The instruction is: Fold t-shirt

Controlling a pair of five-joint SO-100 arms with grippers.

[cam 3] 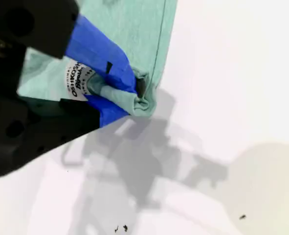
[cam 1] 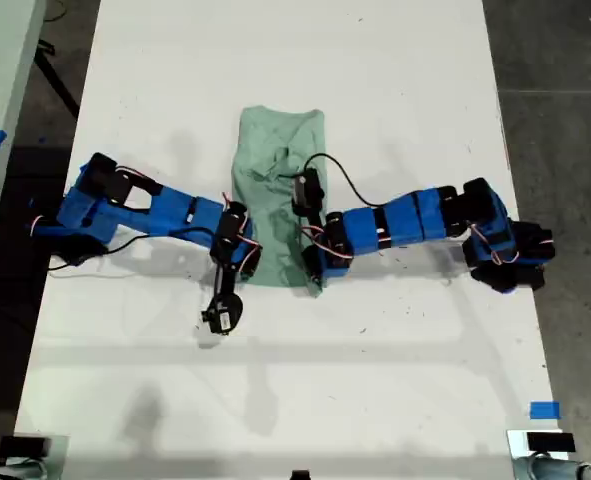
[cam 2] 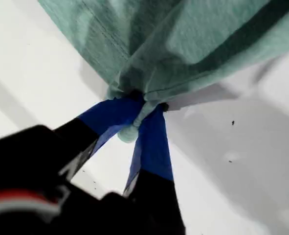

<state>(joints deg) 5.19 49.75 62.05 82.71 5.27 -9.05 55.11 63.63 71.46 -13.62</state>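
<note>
The pale mint-green t-shirt [cam 1: 275, 150] lies on the white table as a narrow strip running away from the camera. My first gripper [cam 1: 247, 262], on the arm at the exterior view's left, is shut on the strip's near corner on that side. In the first wrist view the blue-taped fingers [cam 2: 151, 142] pinch a bunched corner of the t-shirt [cam 2: 183, 39], which is raised off the table. My second gripper [cam 1: 313, 275], on the arm at the exterior view's right, is shut on the other near corner. The second gripper [cam 3: 137, 95] holds a fold of the t-shirt [cam 3: 134, 29] beside a white label [cam 3: 78, 78].
The white table [cam 1: 375, 400] stretches wide around the shirt, with dark floor [cam 1: 565, 100] past its edge on the exterior view's right. Blue tape marks [cam 1: 543, 410] sit near the front at that side. Black cables [cam 1: 95, 258] trail by the arm base at the exterior view's left.
</note>
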